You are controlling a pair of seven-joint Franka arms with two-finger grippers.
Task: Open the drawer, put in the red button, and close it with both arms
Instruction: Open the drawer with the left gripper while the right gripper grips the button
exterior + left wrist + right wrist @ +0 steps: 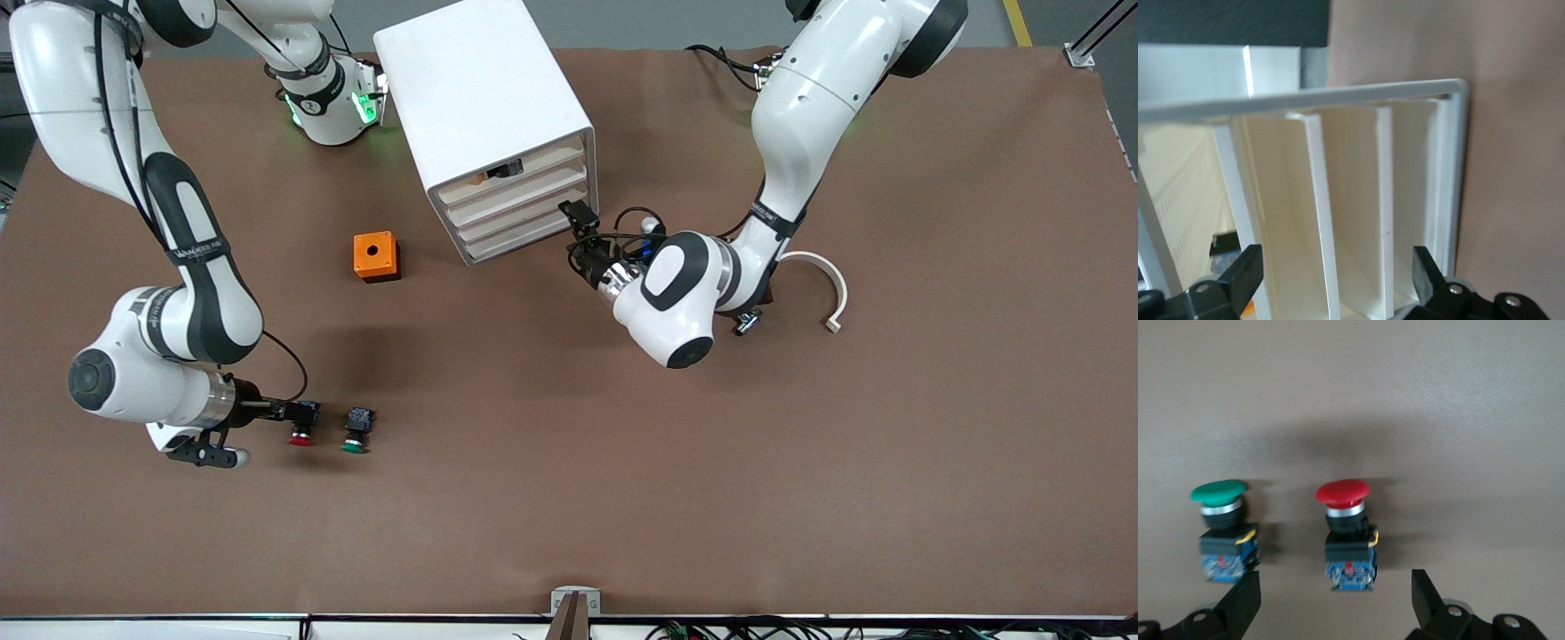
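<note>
The red button (300,436) lies on the tabletop (622,462) just beside the green button (356,443), toward the right arm's end. Your right hand (1336,600) is above it, fingers spread, gripping nothing. Your left hand (1335,277) gapes empty at the cabinet (498,133) drawer fronts.

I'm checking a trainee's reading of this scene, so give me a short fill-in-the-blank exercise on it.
1. The right gripper has its jaws open above the button with the ___ cap.
2. The left gripper is at the front of the white ___.
3. The cube with a hole on top is ___.

Missing words: red; cabinet; orange.
</note>
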